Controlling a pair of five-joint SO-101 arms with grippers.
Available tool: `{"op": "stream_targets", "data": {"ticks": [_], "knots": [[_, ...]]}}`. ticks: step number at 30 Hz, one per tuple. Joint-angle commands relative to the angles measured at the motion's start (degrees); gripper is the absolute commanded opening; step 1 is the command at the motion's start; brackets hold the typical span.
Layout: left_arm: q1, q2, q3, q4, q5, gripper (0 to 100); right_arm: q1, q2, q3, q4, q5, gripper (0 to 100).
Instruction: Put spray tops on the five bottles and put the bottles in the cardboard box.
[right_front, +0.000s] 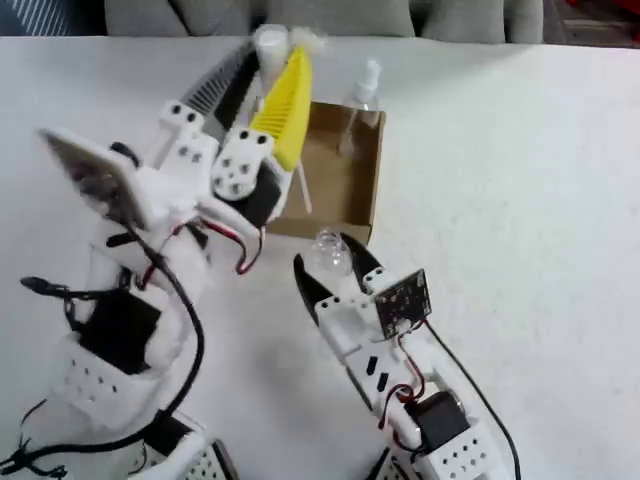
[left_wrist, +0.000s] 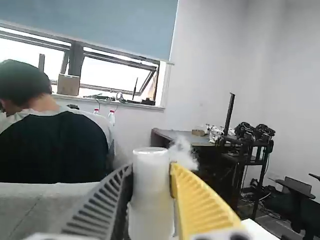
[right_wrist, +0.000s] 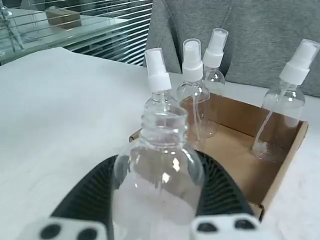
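The right jaws are clamped on the belly of the uncapped bottle (right_wrist: 159, 175), which stands upright with its open neck clear of the jaw tips. It looks light, slick and easily dented, so a belly grip suits it. The left jaws pinch the spray top (left_wrist: 149, 185) by its cap, dip tube (right_front: 300, 190) hanging. Just beyond the right jaws, on the worktop (right_front: 520, 150), the cardboard box (right_wrist: 232, 150) holds four topped bottles (right_wrist: 192, 95).

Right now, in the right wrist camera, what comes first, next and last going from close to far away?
The right gripper, shut on the topless bottle → cardboard box → capped bottles standing in it → grey cushion behind.
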Motion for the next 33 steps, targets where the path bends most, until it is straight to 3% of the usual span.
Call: {"op": "stream_targets", "data": {"ticks": [1, 7, 21, 33], "knots": [[0.7, -0.1, 2.5, -4.6, 1.1, 2, -0.3, -0.7, 0.4, 0.2, -0.6, 1.5], [0.7, 0.0, 4.7, -5.0, 6.2, 2, -0.1, -0.7, 0.4, 0.2, -0.6, 1.5], [2.9, 0.0, 9.0, -5.1, 6.1, 2, -0.1, -0.7, 0.4, 0.2, -0.6, 1.5], [2.7, -0.2, 13.4, -10.1, 5.6, 2, 0.0, -0.7, 0.4, 0.2, -0.6, 1.5]]}}
